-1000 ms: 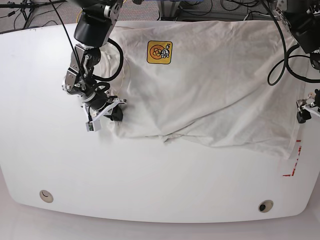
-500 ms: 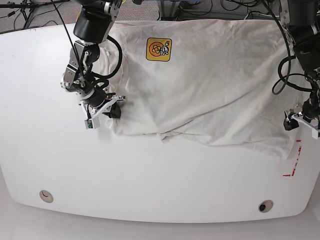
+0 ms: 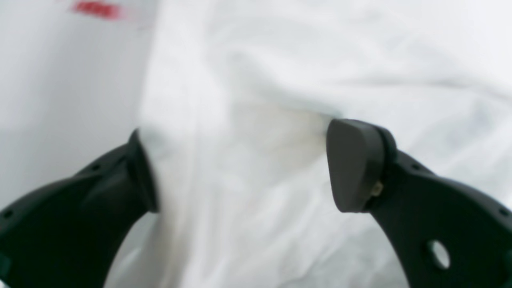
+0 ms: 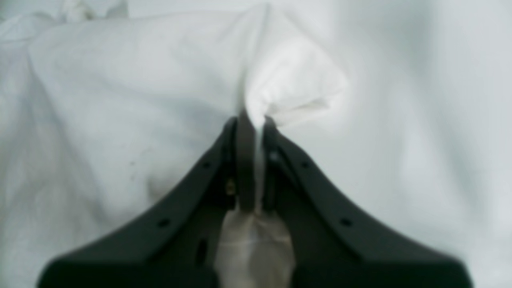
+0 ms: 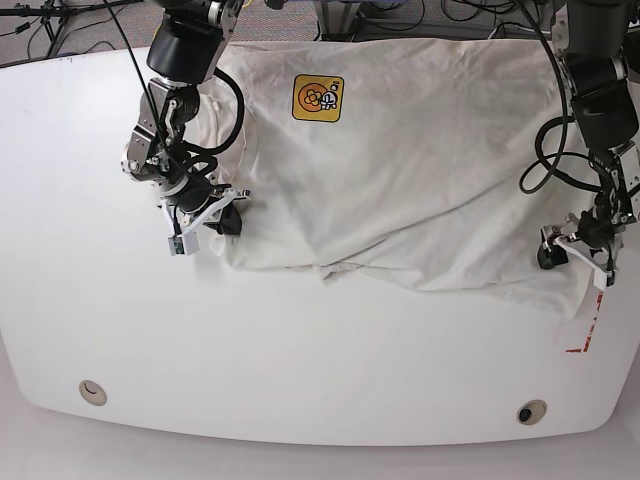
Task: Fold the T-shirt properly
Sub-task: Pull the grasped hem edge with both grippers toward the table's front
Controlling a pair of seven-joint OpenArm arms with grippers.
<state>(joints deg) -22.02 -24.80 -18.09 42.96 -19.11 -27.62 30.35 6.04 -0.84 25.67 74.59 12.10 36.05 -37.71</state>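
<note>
1. T-shirt point(image 5: 420, 160) lies spread and rumpled across the white tabletop point(image 5: 300, 360).
2. Right gripper point(image 4: 254, 120) has its jaws pinching a fabric corner.
3. Left gripper point(image 3: 240, 164) hangs over the opposite hem, jaws spread wide.
4. Best to straddle the hem fully and close before either arm lifts.

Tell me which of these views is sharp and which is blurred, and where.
Base view: sharp and evenly lit, the T-shirt graphic crisp, soft shadows under its folds. Left wrist view: cloth and red tape mark smeared by blur; the open left tool fingers are sharper. Right wrist view: soft focus throughout, the right tool shut on a pinch of cloth, brightest at the bunched tip.
</note>
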